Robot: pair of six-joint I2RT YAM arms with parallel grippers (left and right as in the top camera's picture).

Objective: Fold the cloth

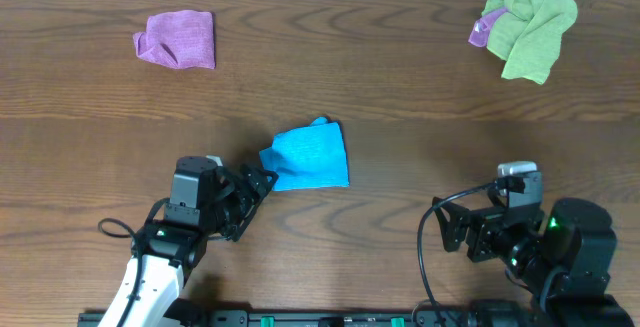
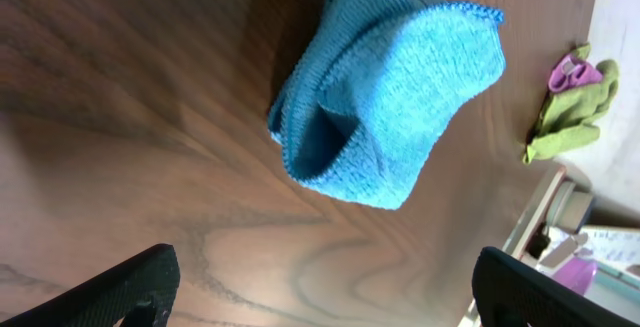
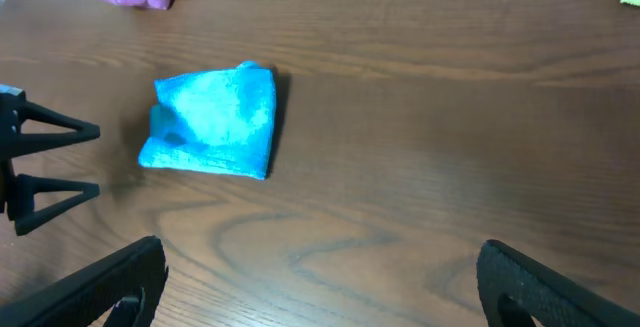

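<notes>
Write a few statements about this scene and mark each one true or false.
1. The blue cloth lies just in front of the left hand. True.
2. The left hand grips the blue cloth. False: it is open and holds nothing.
3. The green cloth lies at the far right. True.
4. The purple cloth lies on the blue cloth. False: they lie well apart.
5. The right hand is shut. False: it is open.
</notes>
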